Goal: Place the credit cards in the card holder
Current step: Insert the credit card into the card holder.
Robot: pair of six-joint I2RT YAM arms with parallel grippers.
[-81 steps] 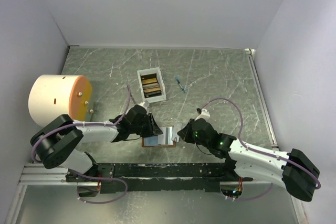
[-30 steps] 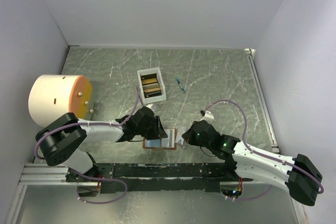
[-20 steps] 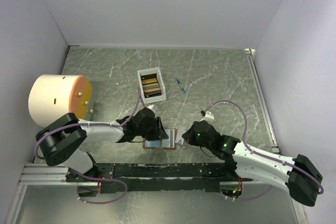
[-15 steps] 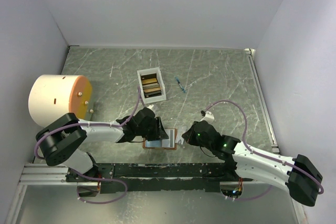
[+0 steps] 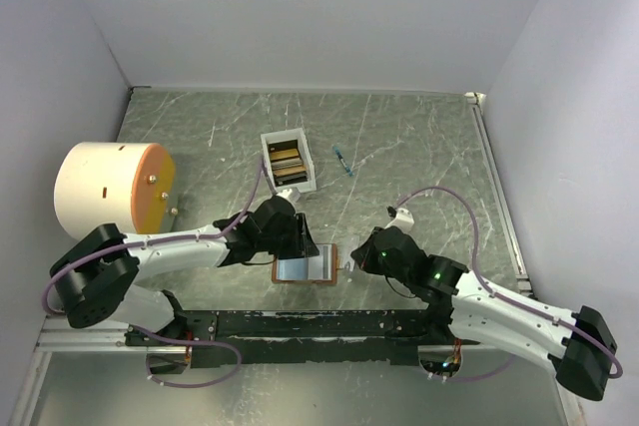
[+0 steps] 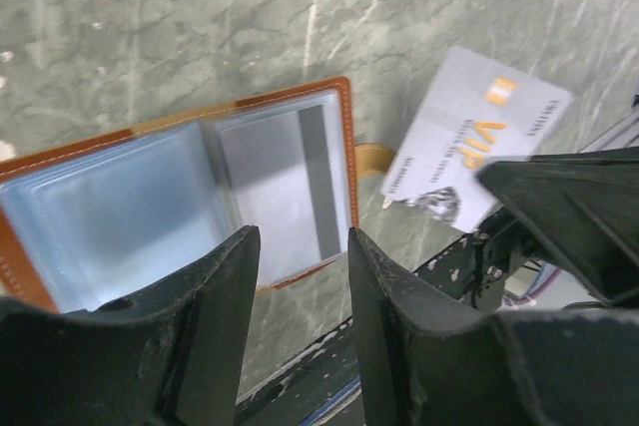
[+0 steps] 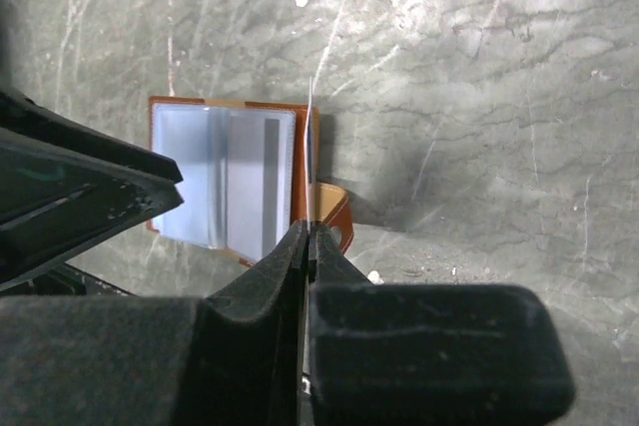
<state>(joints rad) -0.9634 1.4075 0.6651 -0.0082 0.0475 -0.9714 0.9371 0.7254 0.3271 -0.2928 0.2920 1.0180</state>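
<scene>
- The card holder point(image 6: 190, 209) lies open on the table point(image 5: 419, 147), at lower centre of the overhead view. The credit card point(image 6: 474, 137) is poised just beside its right edge, not yet in a pocket.
- Risk: the card's leading edge may miss the pocket mouth and catch on the leather border or the snap tab point(image 7: 334, 212). The holder is not clearly pinned, so it would probably be pushed along.
- Risk: the nearest pocket already carries a striped card point(image 6: 290, 192), so a second card could be blocked there.
- Risk: the thin card may pivot in so narrow a pinch.
- Appearance: the holder has a brown stitched border and pale blue-grey clear pockets. The card is pale grey with "VIP" print and an orange mark, and appears edge-on as a thin line in the right wrist view.
- The right end effector point(image 7: 305, 246) is pressed together on the card.
- The left end effector point(image 6: 300, 246) is spread over the holder with nothing between its fingers. Contact cannot be told.
- The remaining cards point(image 5: 287, 164) sit in the white box point(image 5: 267, 157) at upper centre, well apart.
</scene>
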